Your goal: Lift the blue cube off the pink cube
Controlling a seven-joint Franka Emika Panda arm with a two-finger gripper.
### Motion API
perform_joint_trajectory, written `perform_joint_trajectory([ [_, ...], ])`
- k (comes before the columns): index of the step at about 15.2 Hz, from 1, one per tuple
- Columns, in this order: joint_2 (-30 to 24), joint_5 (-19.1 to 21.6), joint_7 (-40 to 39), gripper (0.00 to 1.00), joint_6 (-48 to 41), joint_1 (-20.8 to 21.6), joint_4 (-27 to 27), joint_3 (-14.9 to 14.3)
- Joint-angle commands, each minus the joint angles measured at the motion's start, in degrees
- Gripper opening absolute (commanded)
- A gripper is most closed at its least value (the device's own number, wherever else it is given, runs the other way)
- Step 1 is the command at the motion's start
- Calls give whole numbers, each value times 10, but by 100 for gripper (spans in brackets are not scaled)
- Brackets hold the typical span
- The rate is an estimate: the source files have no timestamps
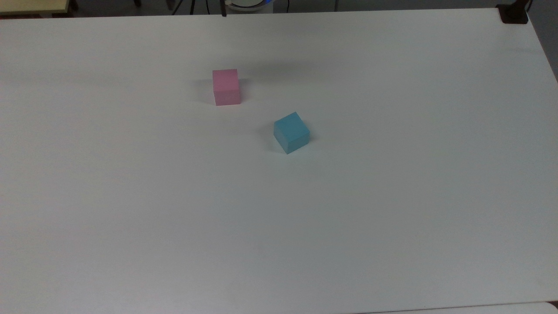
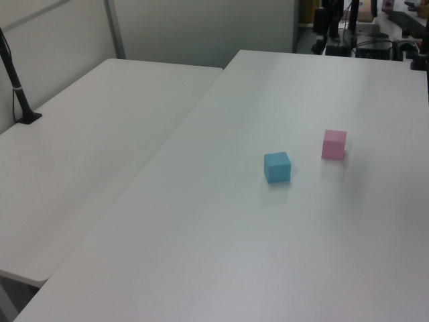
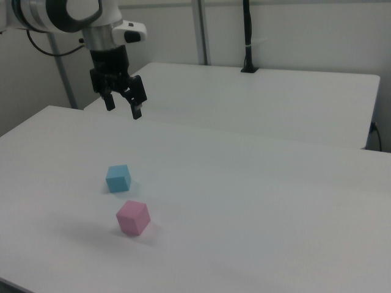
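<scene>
Top view: blue cube (image 1: 291, 132) sits flat on the white table (image 1: 392, 196), turned approx. 30°. Pink cube (image 1: 226, 87) stands apart from it, up and toward the top view's left, faces square-on. The two aren't touching; bare tabletop between them. A soft shadow lies on the table just past the pink cube, toward the top view's right.

Left view: same pair on the table (image 2: 221, 241). Blue cube (image 2: 277, 166) nearer the cam, pink cube (image 2: 334, 144) beyond it and toward the left view's right, a clear gap between. Second table (image 2: 80, 154) alongside on the left view's left, w/ a black post (image 2: 17, 87) clamped at its far edge.

Right view: the pincer (image 3: 122, 108) hangs in the air, fingers spread wide, nothing between them, tips pointing down. Arm (image 3: 67, 15) reaches in from the right view's upper left. Blue cube (image 3: 118, 177) is well below the pincer, approx. straight under it on the table (image 3: 256, 207), no contact. Pink cube (image 3: 133, 217) is lower again, further from the pincer than the blue one and nearer the cam, a shade toward the right view's right. Blue is off pink; both rest on the tabletop, separate.
</scene>
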Motion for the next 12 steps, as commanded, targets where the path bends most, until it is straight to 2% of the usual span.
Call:
perform_joint_trajectory([
  [1, -30, 4, 9, 100, -16, 26, -16, -36],
  [3, -27, -8, -4, 100, -10, 24, -14, -37],
  [5, -28, -35, -50, 100, -9, 21, -14, -37],
  [7, -30, -35, -105, 100, -12, 25, -13, -58],
  [12, -28, -34, -100, 100, -14, 26, -6, -59],
])
